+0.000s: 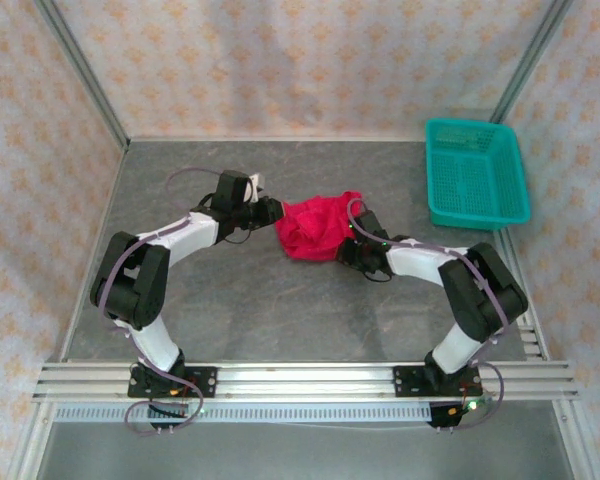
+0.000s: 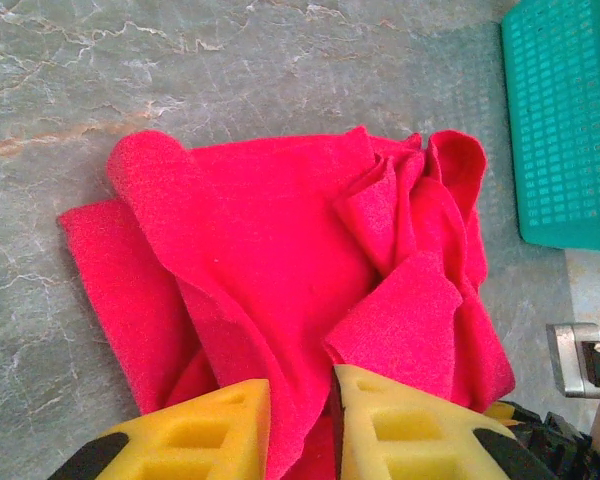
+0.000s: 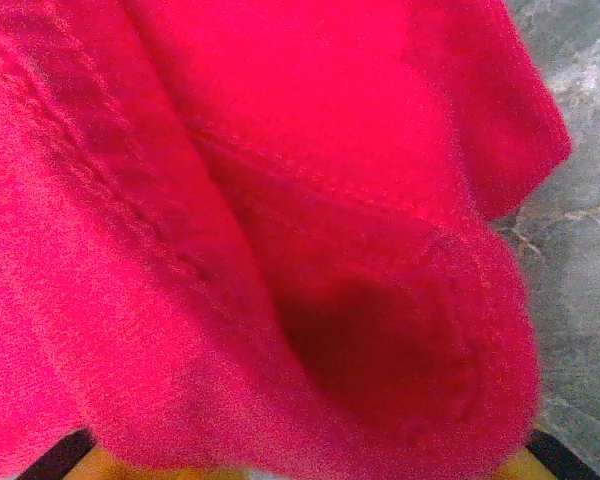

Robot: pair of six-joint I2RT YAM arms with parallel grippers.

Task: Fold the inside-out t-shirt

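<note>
Lying in a crumpled heap in the middle of the table point(image 1: 280, 310), the inside-out t-shirt point(image 1: 318, 228) sits between the left gripper point(image 2: 302, 400) and the right gripper point(image 1: 354, 246), well apart from the teal basket point(image 1: 475, 172). The left claw has its yellow fingers point(image 2: 220, 430) part open over the red cloth. The right claw is buried in cloth, so I cannot tell if it is wide or narrow. The shirt looks light and floppy; it will likely sag and bunch when lifted. A stitched hem point(image 3: 310, 170) looks best to grab.
</note>
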